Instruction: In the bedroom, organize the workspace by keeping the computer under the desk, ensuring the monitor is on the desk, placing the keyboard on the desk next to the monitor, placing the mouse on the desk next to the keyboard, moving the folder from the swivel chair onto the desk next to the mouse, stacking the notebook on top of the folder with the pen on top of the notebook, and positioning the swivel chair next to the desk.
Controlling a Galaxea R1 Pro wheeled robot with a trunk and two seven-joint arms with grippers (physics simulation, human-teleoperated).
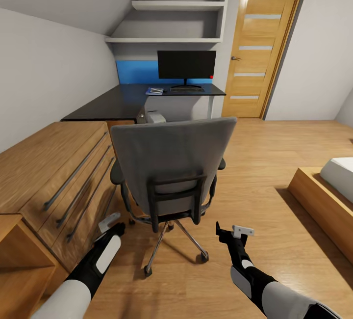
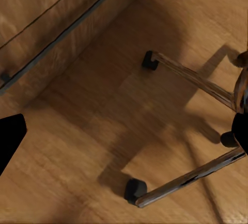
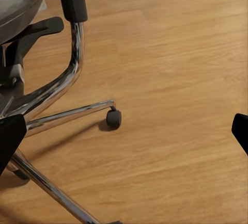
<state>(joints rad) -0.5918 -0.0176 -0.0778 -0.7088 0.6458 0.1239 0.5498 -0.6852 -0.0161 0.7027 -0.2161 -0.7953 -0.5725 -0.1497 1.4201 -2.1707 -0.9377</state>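
The left gripper (image 1: pixel 109 222) hangs low beside the light-wood dresser (image 1: pixel 54 162), its fingers spread and holding nothing; in the left wrist view dark fingertips (image 2: pixel 10 139) sit far apart over the wooden floor (image 2: pixel 77 131) and a chrome leg with a black caster (image 2: pixel 135 189). The right gripper (image 1: pixel 234 232) is likewise spread and empty, hovering just behind and to the right of the swivel chair (image 1: pixel 171 157), whose chrome base and caster (image 3: pixel 113 118) show in the right wrist view. The chair stands with its grey back toward the robot, in front of the black desk (image 1: pixel 113 103). On the desk stand the monitor (image 1: pixel 186 65), the keyboard (image 1: pixel 186 90) before it, and the blue folder (image 1: pixel 154 91) to the keyboard's left with something pale lying on it. The computer (image 1: pixel 152 117) is partly visible under the desk, above the chair's back
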